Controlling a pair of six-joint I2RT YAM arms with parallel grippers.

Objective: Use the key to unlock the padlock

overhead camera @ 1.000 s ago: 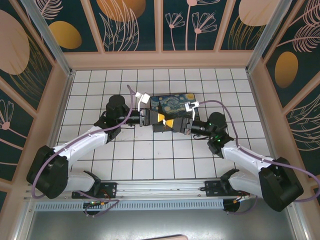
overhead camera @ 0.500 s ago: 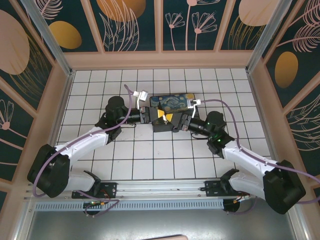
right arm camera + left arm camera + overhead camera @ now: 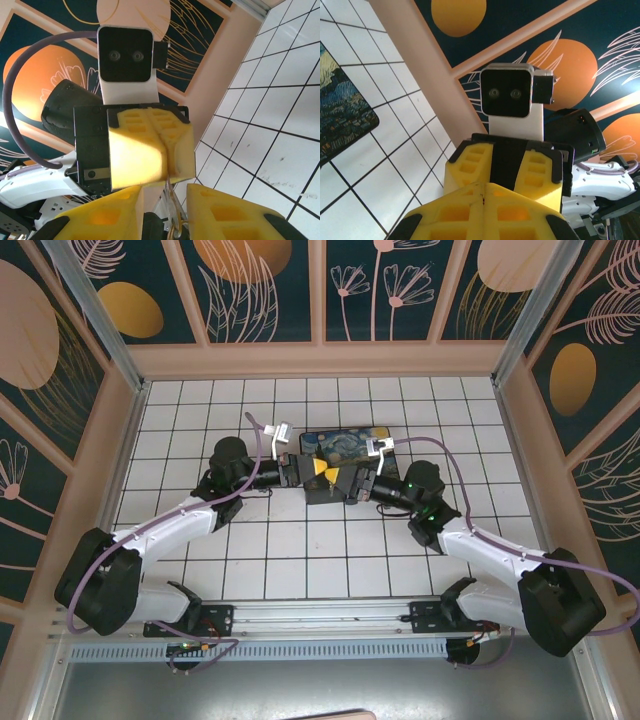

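A: What's that between the right fingers (image 3: 230,212)?
B: A thin pale strip (image 3: 173,220), too blurred to name, cut by the bottom edge.
A: The box (image 3: 340,105)?
B: Cut off at the left edge of the left wrist view.

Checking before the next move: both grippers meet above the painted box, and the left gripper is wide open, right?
No: the left gripper is shut, its fingers pressed together, as the left wrist view shows. It and the right gripper do meet above the painted box.
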